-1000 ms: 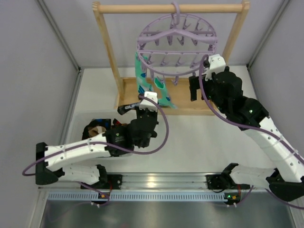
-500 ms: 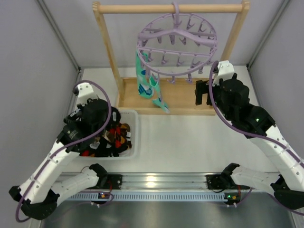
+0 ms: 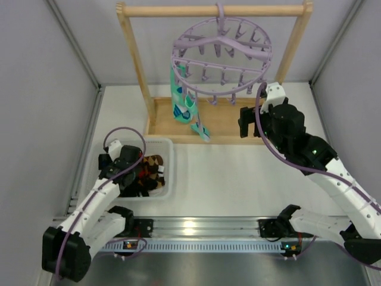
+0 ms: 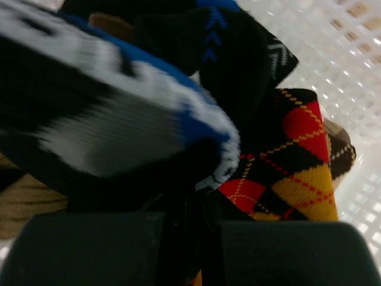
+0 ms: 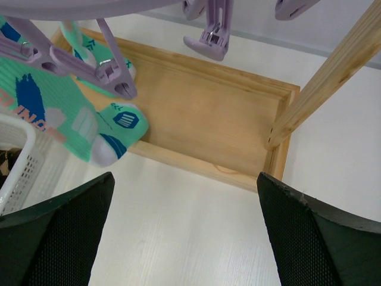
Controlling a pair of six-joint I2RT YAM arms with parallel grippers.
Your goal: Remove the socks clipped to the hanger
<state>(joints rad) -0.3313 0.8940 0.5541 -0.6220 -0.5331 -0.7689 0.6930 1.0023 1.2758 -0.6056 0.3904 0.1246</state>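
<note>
The lavender hanger (image 3: pixel 221 50) hangs by its hook from the wooden rail. Two teal-mint socks (image 3: pixel 181 100) are still clipped to its left side, and they also show in the right wrist view (image 5: pixel 50 113). My left gripper (image 3: pixel 127 170) is down in the white basket (image 3: pixel 168 179). In the left wrist view it (image 4: pixel 191 238) is shut on a dark sock with a blue and white band (image 4: pixel 119 119), resting over the argyle socks (image 4: pixel 292 173). My right gripper (image 3: pixel 246 122) is open and empty, low beside the hanger's right side, and also shows in the right wrist view (image 5: pixel 184 238).
The wooden rail frame (image 3: pixel 214 10) has two posts and a flat wooden base (image 5: pixel 208 116) under the hanger. Empty lavender clips (image 5: pixel 208 42) dangle above my right gripper. The right post (image 5: pixel 333 71) is close by. Grey walls enclose the table on three sides.
My left arm carried the dark sock from near the hanger back to the basket and lowered it in. My right gripper stayed by the hanger's right side, shifting slightly.
</note>
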